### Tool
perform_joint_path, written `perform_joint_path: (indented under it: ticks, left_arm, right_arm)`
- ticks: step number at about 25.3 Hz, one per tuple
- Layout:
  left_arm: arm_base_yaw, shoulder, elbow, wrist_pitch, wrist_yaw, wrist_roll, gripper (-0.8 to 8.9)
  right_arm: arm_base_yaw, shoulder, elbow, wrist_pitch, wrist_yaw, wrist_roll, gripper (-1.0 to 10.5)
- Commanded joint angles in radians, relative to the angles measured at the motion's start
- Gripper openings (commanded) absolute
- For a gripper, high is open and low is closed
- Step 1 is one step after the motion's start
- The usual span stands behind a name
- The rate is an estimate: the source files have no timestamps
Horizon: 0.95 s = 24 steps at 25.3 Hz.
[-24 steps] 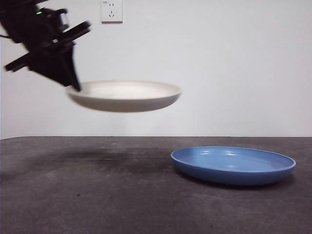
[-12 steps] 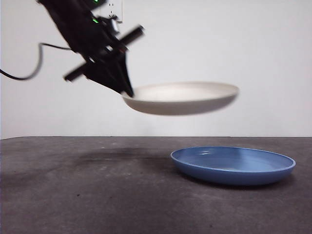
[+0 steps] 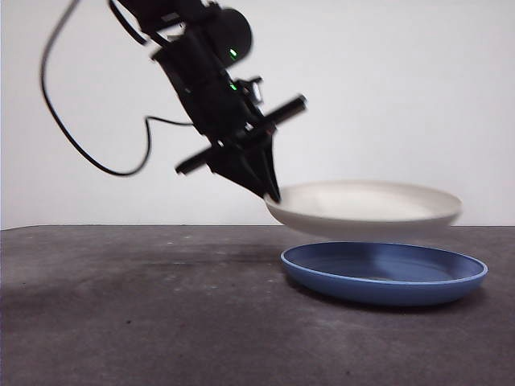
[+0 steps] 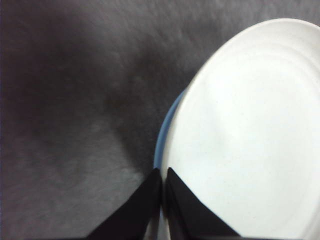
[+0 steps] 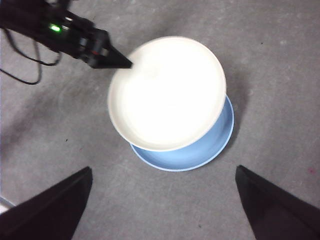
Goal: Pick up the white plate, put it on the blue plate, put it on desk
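Overhead, left pincer (image 3: pixel 272 193) clamped on matte white plate (image 3: pixel 366 207) rim, above glossy round blue plate (image 3: pixel 385 272), mottled desk (image 3: pixel 145 314)

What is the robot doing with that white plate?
The left gripper pinches the rim of the white plate and holds it in the air just above the blue plate, not touching it yet. The blue plate sits on the desk. From above, the white plate covers most of the blue one, a bit off-centre. The right gripper waits high above, open and holding nothing.
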Motion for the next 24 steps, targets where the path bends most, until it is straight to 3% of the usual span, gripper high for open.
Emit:
perform_joint_path:
  ticks: [1,7,18,24]
  left_arm:
    - [-0.024,0.066,0.056,-0.011,-0.003,-0.006,0.10]
    - [-0.049,0.106,0.068,-0.014,-0.058,0.006,0.10]
    - [-0.084,0.154,0.068,-0.015,-0.058,0.025,0.10]
    - [-0.089,0.151,0.094,-0.026,-0.058,0.032,1.64]
  right_arm:
    - [0.004,0.006,0.021,-0.003,0.001,0.010,4.6]
    - [0.004,0.006,0.021,-0.015,0.001,0.010,4.6]
    - [0.004,0.006,0.021,-0.016,0.000,0.010,4.6]
    - [0.004,0.006,0.021,-0.023,0.000,0.009,4.6]
